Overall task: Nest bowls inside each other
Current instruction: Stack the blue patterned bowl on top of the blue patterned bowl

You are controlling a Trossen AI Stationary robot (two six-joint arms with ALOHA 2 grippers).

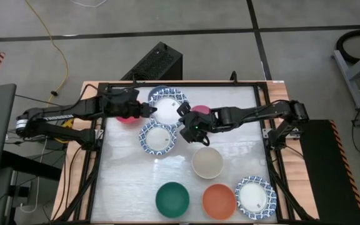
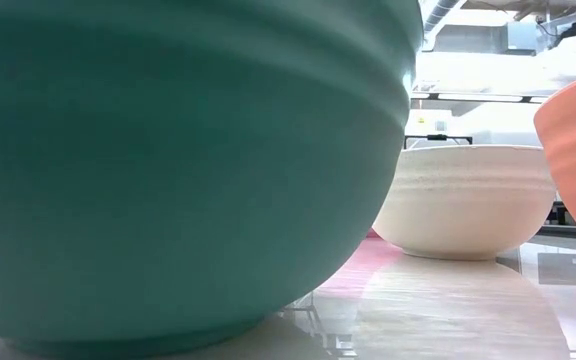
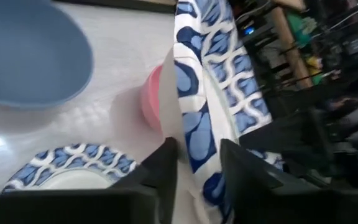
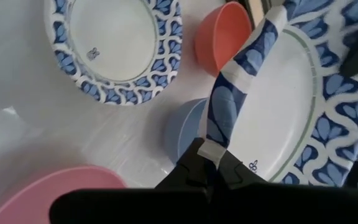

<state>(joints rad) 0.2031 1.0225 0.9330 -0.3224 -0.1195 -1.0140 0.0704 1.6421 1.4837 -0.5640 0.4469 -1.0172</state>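
A white plate with a blue-patterned rim point(image 1: 167, 107) sits between my two grippers at the table's far middle. My left gripper point(image 1: 147, 110) is at its left rim and my right gripper point(image 1: 185, 120) at its right rim, the right one shut on it and the left one still closing. In the right wrist view a plain blue bowl point(image 4: 184, 130) shows partly under the held plate, with a red bowl point(image 4: 221, 40) beyond. A second patterned plate point(image 1: 158, 138) rests on the table just in front. A pink bowl point(image 1: 200, 111) stands by my right gripper. My left gripper point(image 3: 197, 149) has the patterned rim point(image 3: 197, 134) of the plate between its two fingers, one finger on the inside and one on the outside. It comes from the table's left, slanting down. The plate looks tilted in the hold. My right gripper point(image 4: 211, 155) pinches the plate's patterned rim point(image 4: 219, 127) between its shut fingertips, on the side opposite the left gripper. It comes from the table's right, slanting down. The plate's white inside point(image 4: 278, 106) faces up beside the fingers, over the blue bowl.
Toward the near edge stand a cream bowl point(image 1: 207, 162), a green bowl point(image 1: 172, 199), an orange bowl point(image 1: 219, 200) and another patterned plate point(image 1: 255, 195). The green bowl point(image 2: 168, 150) fills most of the low view. A black frame point(image 1: 264, 125) borders the white table top.
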